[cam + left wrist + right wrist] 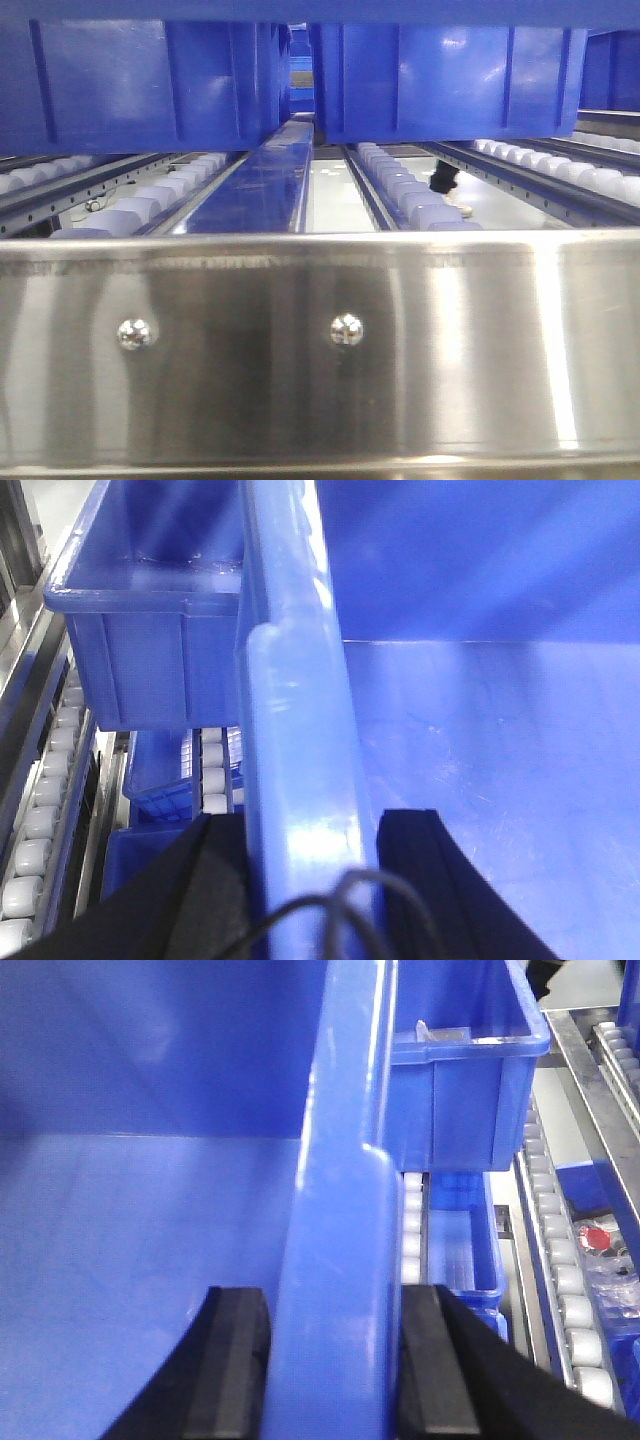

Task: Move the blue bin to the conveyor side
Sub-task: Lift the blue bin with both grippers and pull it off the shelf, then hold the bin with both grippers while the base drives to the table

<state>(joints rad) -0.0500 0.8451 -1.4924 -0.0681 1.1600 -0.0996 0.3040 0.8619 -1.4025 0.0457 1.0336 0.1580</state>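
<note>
The blue bin [500, 760] is empty, its smooth floor and walls bare in both wrist views, and it is held by its two side walls above the roller tracks [40, 820]. The left tool [305, 820] pinches the thick rim [290, 680] with one black finger inside and one outside; the right tool [328, 1295] pinches the opposite rim the same way. Past the left rim sits another bin [150, 630], near but apart. Past the right rim stands a further bin [460, 1070], with a lower bin [460, 1250] beneath it and a red-capped item [597, 1238] beside the rollers. In the front view, a steel panel [320, 340] fills the foreground below open tracks.
</note>
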